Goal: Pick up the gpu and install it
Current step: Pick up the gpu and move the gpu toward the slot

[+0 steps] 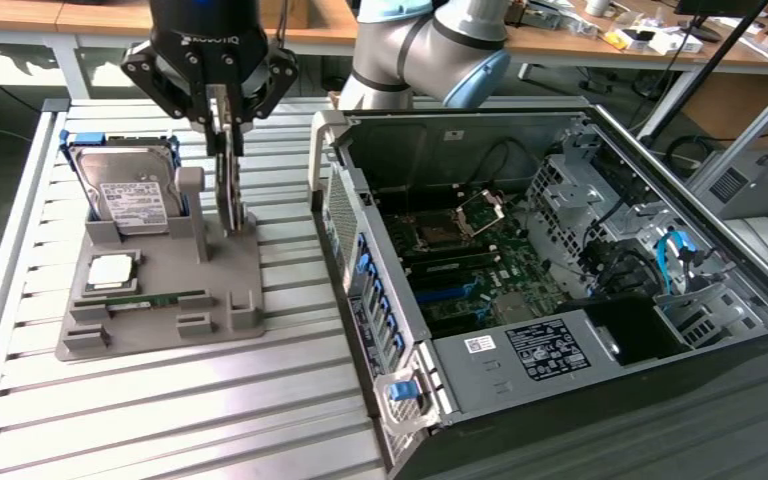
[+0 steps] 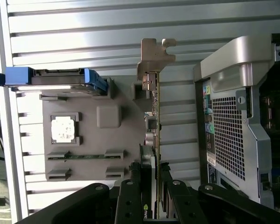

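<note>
The gpu stands upright on its edge at the right back corner of the grey parts holder. My gripper comes down from above and is shut on the card's upper edge. In the wrist view the gpu shows edge-on, with its silver end bracket at the far end. There the black fingers press on both sides of it, so my gripper is shut on the card. Whether the card's lower edge still sits in the holder's slot, I cannot tell.
On the holder are a hard drive in a blue frame, a CPU and a green RAM stick. The open computer case lies at the exterior view's right, with its motherboard exposed. Everything rests on a slatted aluminium table.
</note>
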`<state>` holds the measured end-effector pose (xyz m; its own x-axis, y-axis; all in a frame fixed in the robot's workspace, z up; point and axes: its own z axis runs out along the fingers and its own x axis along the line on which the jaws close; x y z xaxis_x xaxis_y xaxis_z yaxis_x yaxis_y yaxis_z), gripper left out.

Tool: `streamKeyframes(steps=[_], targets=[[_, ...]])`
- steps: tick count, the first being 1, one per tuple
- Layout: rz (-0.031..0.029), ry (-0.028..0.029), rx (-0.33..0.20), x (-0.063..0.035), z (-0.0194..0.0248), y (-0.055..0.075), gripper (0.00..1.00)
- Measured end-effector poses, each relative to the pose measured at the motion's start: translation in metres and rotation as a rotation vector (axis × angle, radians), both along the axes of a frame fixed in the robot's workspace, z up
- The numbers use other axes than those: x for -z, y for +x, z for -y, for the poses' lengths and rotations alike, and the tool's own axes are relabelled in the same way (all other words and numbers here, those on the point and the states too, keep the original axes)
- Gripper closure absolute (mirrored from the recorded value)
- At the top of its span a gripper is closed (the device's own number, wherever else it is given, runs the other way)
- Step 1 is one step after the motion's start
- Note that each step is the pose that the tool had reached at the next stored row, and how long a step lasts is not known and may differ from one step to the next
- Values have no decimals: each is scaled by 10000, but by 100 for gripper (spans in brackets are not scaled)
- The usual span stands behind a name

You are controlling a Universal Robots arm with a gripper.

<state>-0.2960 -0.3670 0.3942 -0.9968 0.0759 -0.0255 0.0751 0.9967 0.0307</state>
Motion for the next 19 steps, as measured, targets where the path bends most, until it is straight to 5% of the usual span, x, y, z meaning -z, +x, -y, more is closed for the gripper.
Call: streamKeyframes(steps=[19], targets=[[0, 0, 0, -133, 0, 0, 73]])
